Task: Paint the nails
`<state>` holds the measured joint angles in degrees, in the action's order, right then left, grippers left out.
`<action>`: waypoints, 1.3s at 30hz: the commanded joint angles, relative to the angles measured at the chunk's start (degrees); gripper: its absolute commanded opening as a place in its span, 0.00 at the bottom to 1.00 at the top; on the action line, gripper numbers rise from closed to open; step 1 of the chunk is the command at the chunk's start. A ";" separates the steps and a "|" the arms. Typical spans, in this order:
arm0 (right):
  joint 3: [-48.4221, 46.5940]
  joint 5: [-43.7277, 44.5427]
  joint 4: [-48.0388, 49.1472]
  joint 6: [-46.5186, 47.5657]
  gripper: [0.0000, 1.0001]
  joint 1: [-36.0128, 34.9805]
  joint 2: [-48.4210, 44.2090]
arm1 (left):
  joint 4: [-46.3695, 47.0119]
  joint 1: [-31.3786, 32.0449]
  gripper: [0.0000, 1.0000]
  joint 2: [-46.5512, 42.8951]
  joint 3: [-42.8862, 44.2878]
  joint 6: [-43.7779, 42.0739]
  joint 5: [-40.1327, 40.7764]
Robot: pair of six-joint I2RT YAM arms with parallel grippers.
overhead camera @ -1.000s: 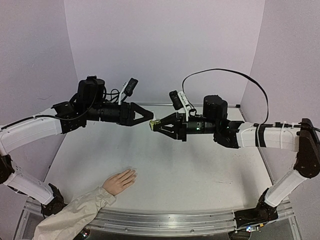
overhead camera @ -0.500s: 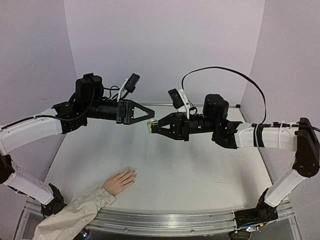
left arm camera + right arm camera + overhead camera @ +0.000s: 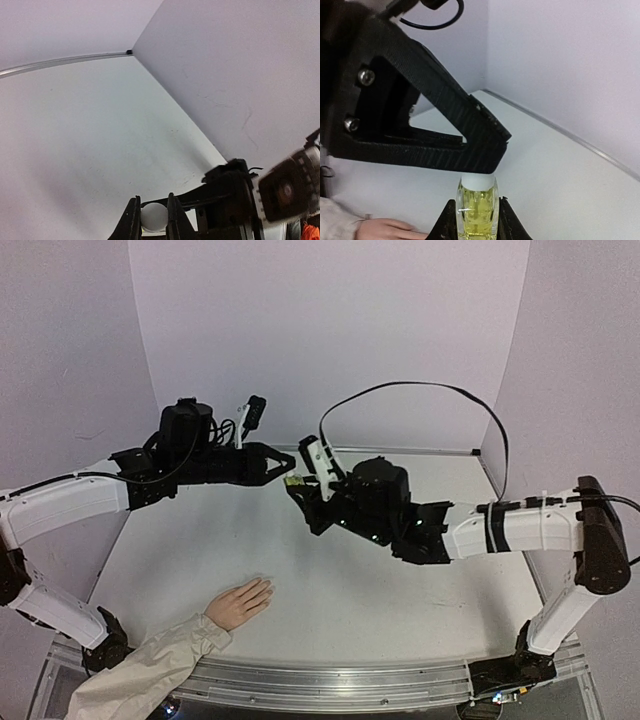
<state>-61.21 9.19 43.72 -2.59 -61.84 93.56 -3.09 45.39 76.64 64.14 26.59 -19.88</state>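
Left gripper clenched on cap; right gripper grasping bottle, raised toward table's 12 o'clock. Nails on hand, 7 o'clock.

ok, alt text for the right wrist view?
The right gripper holds a small yellow-green bottle at bottom centre, while the black left gripper, reaching in from the upper left, is closed on its white cap. A pale mannequin hand lies on the white table at bottom left, lilac walls behind.
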 commanded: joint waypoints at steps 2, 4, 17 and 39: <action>-5.62 25.46 7.10 15.34 0.00 -4.00 5.26 | -4.01 1.29 0.00 3.20 4.18 4.79 2.54; -4.66 18.42 7.11 15.09 0.00 -4.03 4.52 | -4.07 1.28 0.00 3.34 4.35 4.97 1.64; 2.58 -37.59 5.41 -8.01 0.00 10.24 -5.66 | -3.67 0.47 0.51 0.34 4.05 2.54 -7.20; -0.56 -66.85 21.41 -27.49 0.00 15.13 -0.62 | 6.48 -0.84 0.54 -3.57 -0.01 2.81 -24.52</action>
<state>-58.70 -55.22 58.48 -27.97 -46.94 92.05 -0.56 44.34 73.56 63.77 29.19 -42.09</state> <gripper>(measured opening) 0.224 0.562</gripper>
